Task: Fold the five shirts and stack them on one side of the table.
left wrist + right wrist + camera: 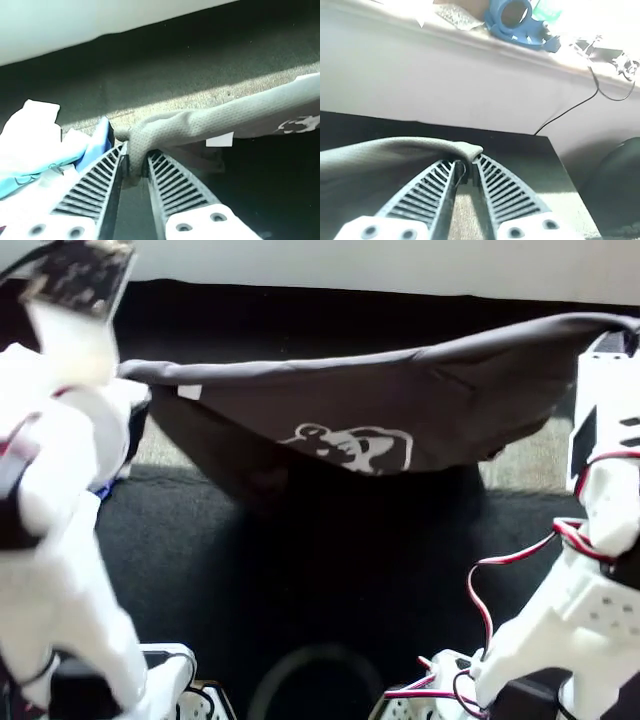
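Observation:
A dark grey shirt point(380, 410) with a white print hangs stretched between the two arms above the black table point(330, 580). In the high view my left gripper point(135, 375) holds its left end and my right gripper point(612, 340) its right end, with the middle sagging. The left wrist view has my left gripper point(135, 156) shut on a bunched corner of the grey shirt point(225, 117). My right gripper point(465, 165) is shut on a folded edge of the grey shirt point(385, 150) in the right wrist view.
A heap of light blue and white shirts point(45, 145) lies beside the left gripper. A white wall point(400, 265) runs behind the table. A ledge with a blue object point(517, 20) and a black cable point(570, 110) stands beyond the table's far edge.

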`<state>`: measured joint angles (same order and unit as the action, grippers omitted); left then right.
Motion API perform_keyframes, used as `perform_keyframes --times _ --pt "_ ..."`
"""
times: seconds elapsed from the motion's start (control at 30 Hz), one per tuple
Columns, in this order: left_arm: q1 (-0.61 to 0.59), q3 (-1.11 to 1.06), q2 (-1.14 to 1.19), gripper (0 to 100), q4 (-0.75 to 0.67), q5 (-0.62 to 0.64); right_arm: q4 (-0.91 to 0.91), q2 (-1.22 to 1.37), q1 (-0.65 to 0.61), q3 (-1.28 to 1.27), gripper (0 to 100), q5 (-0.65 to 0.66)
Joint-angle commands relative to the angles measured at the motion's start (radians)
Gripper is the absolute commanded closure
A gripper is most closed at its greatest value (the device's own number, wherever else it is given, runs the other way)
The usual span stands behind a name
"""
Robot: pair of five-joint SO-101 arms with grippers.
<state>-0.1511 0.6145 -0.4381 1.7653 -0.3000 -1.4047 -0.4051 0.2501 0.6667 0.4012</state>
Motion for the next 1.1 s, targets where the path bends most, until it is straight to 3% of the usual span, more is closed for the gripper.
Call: perform_keyframes --times 0.0,0.27,0.4,0.7,0.8,1.07 --pt "-0.015 0.030 -0.097 99 0.002 0.009 -0.004 -0.027 0.015 0.113 99.2 -0.012" --pt "-0.019 0.030 -0.220 99 0.002 0.006 -0.136 -0.025 0.016 0.429 99.2 -0.009" --pt "-0.019 0.030 -0.228 99 0.002 0.005 -0.134 -0.025 0.081 0.521 99.2 -0.009" --pt "-0.018 0.039 -0.226 99 -0.161 0.012 -0.217 -0.027 0.107 0.542 99.2 -0.015" --pt "-0.018 0.038 -0.225 99 -0.203 0.069 -0.265 -0.027 0.107 0.542 99.2 -0.072" --pt "-0.018 0.050 -0.246 99 -0.210 0.107 -0.277 -0.076 0.111 0.561 99.2 -0.086"
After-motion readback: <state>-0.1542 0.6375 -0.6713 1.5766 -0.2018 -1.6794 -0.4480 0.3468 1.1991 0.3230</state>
